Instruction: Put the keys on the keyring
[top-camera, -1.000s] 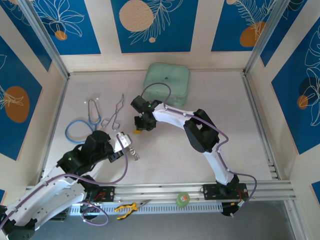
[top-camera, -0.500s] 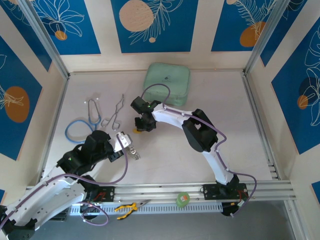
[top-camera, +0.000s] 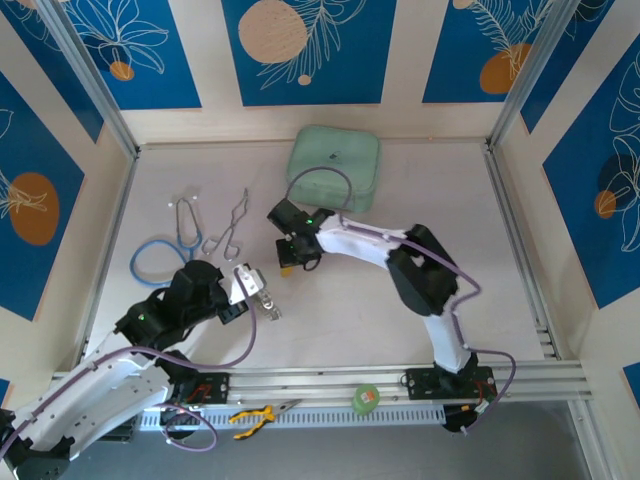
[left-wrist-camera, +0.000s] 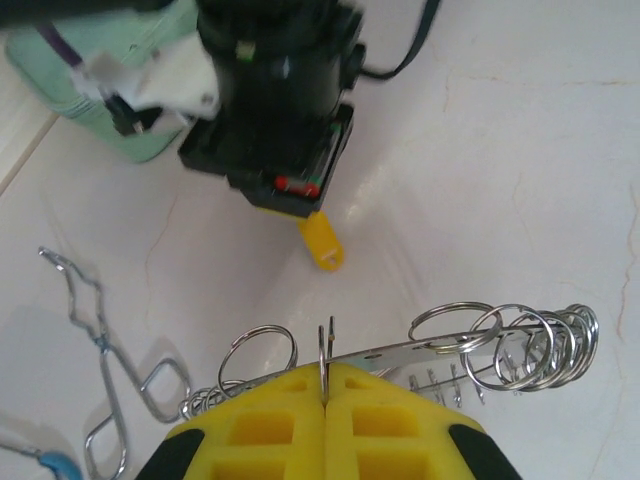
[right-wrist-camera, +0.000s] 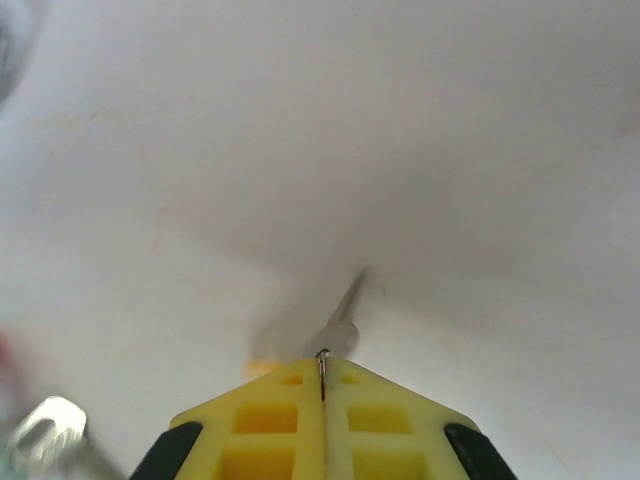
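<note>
The right gripper (top-camera: 290, 258) has just snapped shut on the yellow-headed key (left-wrist-camera: 322, 243) mid-table. Just near-left of it, the left gripper (left-wrist-camera: 325, 385) stays clamped on the keyring (left-wrist-camera: 500, 345). Threading looks to be next.

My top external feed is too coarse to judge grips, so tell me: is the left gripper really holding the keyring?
Observer: Yes. In the left wrist view the left gripper is shut on the keyring, with loops fanning out on both sides.
Operator: And the right one?
Observer: The right wrist view shows the right gripper shut on a key, with its thin silver blade poking out ahead.
Operator: Which key?
Observer: In the left wrist view, a yellow head sticks out under that gripper.
</note>
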